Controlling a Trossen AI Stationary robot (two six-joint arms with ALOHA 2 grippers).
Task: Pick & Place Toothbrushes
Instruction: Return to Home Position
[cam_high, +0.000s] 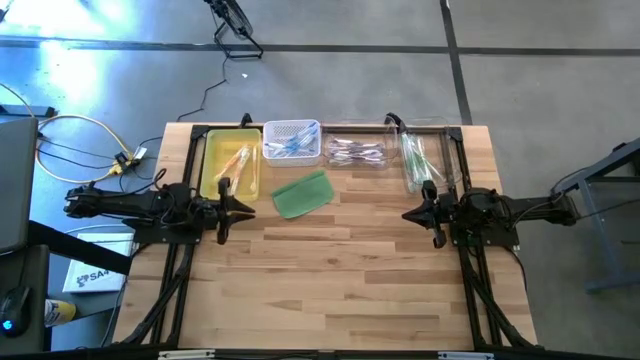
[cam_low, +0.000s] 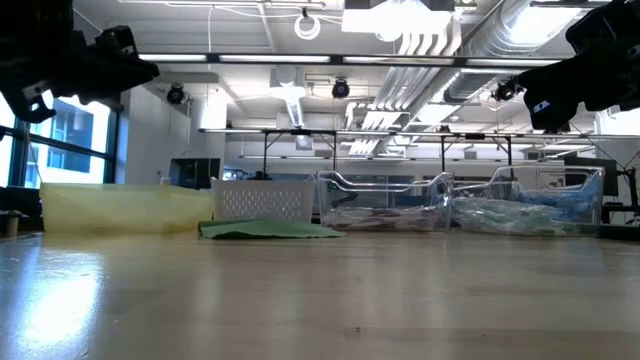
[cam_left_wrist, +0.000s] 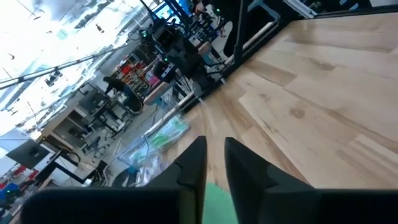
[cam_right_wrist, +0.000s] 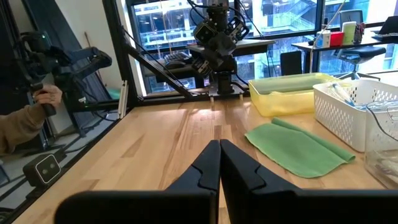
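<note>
Toothbrushes lie sorted in four containers along the table's far edge. Orange ones (cam_high: 232, 160) are in a yellow tray (cam_high: 210, 150), blue ones (cam_high: 290, 146) in a white basket (cam_high: 292, 128). Pale purple ones (cam_high: 357, 152) lie in one clear bin, green ones (cam_high: 415, 160) in another clear bin at the far right. My left gripper (cam_high: 250, 210) hovers level beside the yellow tray, its fingers (cam_left_wrist: 198, 158) a narrow gap apart, with nothing between them. Opposite it, my right gripper (cam_high: 406, 214) hovers level near the green toothbrushes' bin, shut (cam_right_wrist: 219, 149) and empty.
A flat green pad (cam_high: 302, 193) lies on the wood in front of the white basket, between the two grippers. Bare tabletop (cam_high: 330, 290) stretches to the near edge. A person's sleeve and hand (cam_right_wrist: 34, 109) holding a device show beyond the table's side.
</note>
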